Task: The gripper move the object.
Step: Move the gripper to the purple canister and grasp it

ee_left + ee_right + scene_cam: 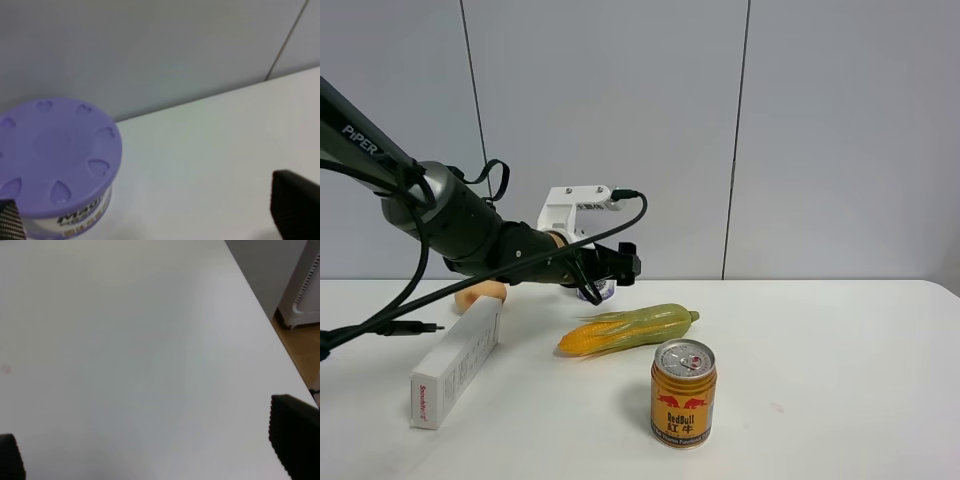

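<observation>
The object is a small round tub with a lavender dotted lid and a white-and-purple label; in the left wrist view [57, 155] it stands on the white table by the wall. In the high view only its lower part [596, 293] shows under the black fingers. My left gripper [610, 270] is a black claw with a white bracket, just above the tub. In the left wrist view the left gripper [150, 215] is open, and the tub is close beside one fingertip [10, 222]. My right gripper [152, 450] is open and empty over bare table; the high view does not show it.
A yellow-green corn cob [630, 328] lies just in front of the tub. A gold Red Bull can [684, 392] stands nearer the front. A long white box [458, 362] lies at the left, with a peach-coloured thing [482, 292] behind it. The table's edge [260, 315] shows in the right wrist view.
</observation>
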Controlling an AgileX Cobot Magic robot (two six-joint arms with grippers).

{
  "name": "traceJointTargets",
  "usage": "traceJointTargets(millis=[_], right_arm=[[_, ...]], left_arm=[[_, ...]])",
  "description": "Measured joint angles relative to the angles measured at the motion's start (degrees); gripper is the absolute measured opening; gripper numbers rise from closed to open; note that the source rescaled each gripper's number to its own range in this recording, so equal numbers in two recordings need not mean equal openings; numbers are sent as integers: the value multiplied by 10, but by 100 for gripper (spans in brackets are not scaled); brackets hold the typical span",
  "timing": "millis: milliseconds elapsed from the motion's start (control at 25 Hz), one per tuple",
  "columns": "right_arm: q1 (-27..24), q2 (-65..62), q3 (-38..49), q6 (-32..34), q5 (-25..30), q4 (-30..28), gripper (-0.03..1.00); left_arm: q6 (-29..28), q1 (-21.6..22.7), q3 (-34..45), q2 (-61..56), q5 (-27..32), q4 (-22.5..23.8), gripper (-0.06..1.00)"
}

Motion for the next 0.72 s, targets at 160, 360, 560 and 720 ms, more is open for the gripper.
traceJointTargets(millis=[160,360,560,720], right_arm=[[0,0,0,0,0,0,100],[0,0,0,0,0,0,100],[0,0,0,0,0,0,100],[0,0,0,0,0,0,100]], left_arm=[[0,0,-20,15,0,6,100],[0,8,-25,30,0,7,100],[0,26,-25,36,3,7,100],[0,39,-25,36,3,7,100]])
